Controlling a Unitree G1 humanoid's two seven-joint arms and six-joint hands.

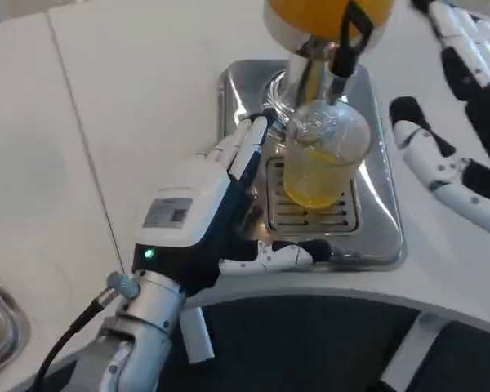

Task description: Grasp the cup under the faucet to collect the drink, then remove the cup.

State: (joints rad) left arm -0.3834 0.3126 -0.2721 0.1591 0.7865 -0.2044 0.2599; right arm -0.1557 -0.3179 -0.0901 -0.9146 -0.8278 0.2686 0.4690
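The clear glass cup (322, 159), partly filled with yellow drink, is standing upright on the slotted grille of the polished steel drip tray (388, 237), directly beneath the metal faucet (314, 61) of the orange-bodied drink dispenser (327, 15). The left hand (208, 208), with its white back and black-and-white fingers, is lying at the cup's left side: its fingers (247, 147) are reaching forward along the cup's wall and are still a little short of touching it, while the thumb (282, 255) is stretching out across the tray in front of the cup's base, well short of closing. The hand is therefore spread, open beside the cup rather than gripping; no finger is wrapping behind the glass yet. The cup's long axis is running vertically, and it is sitting to the right of the left palm, between fingers and thumb. The right hand (457, 122) is hovering at the tray's right edge, fingers apart and holding nothing, apart from the cup. The left hand is the nearer, so the coming grasp seems to depend on the thumb swinging inward against the glass wall before the cup is drawn sideways or toward the robot, clear of the faucet, on the white table (131, 82).
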